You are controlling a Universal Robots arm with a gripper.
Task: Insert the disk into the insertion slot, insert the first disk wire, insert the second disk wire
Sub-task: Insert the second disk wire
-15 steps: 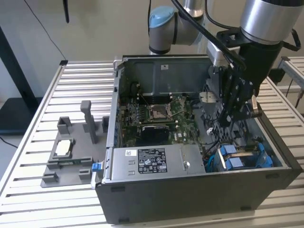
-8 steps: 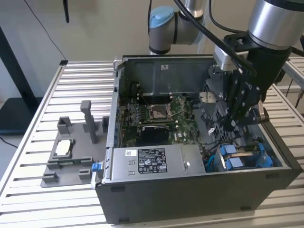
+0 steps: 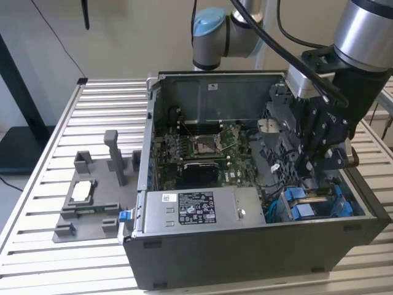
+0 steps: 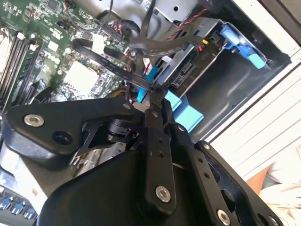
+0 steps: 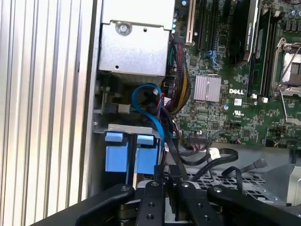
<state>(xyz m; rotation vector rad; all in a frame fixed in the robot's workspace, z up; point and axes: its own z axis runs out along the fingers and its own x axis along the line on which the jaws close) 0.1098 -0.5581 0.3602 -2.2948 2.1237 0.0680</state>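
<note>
Low at the right of the exterior view, inside the open computer case [image 3: 184, 270] lying on the slatted bench [image 3: 43, 184], the hand [image 3: 310, 172] hangs just above the insertion slot [image 3: 316, 206], the dark bay with blue rails in the case's lower right corner. In both wrist views its fingers [image 4: 157, 101] are drawn together on a flat black wire [image 4: 113, 66], pinched near its end so that the end can be steered towards the bay. The wire's long axis runs from the fingertips, at the middle of the second wrist view, up and left over the motherboard [image 4: 42, 42]; its gripped end points towards the blue rails [image 5: 127, 155]. A drive seems to sit between those rails, though that is hard to confirm. The bay opens upward, its long side running across the exterior view beside the silver labelled box [image 3: 196, 209].
</note>
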